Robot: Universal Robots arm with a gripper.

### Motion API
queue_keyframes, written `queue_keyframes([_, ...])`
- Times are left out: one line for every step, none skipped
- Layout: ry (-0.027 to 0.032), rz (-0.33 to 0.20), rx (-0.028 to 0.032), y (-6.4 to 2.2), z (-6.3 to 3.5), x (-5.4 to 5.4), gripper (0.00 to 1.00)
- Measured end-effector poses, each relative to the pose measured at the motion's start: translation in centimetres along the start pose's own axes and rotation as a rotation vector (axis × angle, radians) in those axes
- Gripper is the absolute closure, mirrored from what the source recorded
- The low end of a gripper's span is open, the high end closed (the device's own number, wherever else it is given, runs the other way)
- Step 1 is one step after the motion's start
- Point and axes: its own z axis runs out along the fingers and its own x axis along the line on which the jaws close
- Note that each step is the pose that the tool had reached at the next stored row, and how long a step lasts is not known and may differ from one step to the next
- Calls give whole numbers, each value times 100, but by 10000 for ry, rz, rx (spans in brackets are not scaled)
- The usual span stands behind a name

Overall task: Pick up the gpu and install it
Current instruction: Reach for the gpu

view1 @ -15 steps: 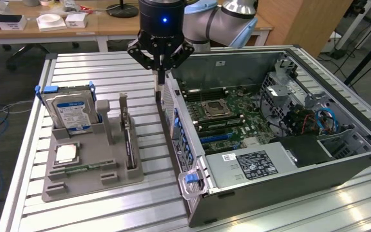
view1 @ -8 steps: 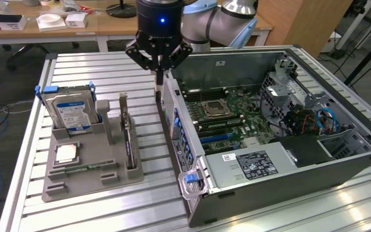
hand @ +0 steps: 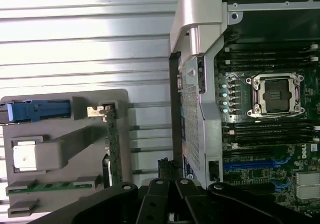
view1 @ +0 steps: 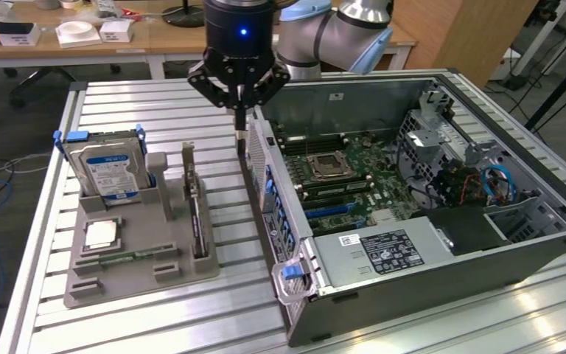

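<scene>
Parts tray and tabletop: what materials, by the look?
Parts tray: matte grey with no shine and moulded slots, probably plastic, moulded or printed. Tabletop: ribbed silver slats with bright glare, likely aluminium extrusion.

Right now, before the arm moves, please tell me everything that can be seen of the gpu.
The gpu is a thin flat card with a green circuit board, a dark part on one face and a silver metal bracket at one end. It stands upright on its long edge in a slot of the gray holder, on the side toward the computer case. Only the holder touches it; it is not yet picked up.
</scene>
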Motion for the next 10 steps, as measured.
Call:
queue_keyframes([0, 0, 0, -1, 1, 6, 89])
queue_keyframes([0, -1, 0, -1, 2, 12, 89])
queue_keyframes([0, -1, -1, -2, 3, 17, 89])
queue_keyframes([0, -1, 0, -2, 3, 23, 89])
queue_keyframes([0, 0, -1, -3, 4, 29, 89])
queue_keyframes([-1, 0, 0, -3, 5, 35, 89])
queue_keyframes([0, 0, 0, -3, 6, 41, 89])
queue_keyframes([0, -1, 0, -4, 7, 47, 89])
queue_keyframes([0, -1, 0, -5, 8, 53, 89])
queue_keyframes([-1, -1, -1, -5, 9, 58, 89])
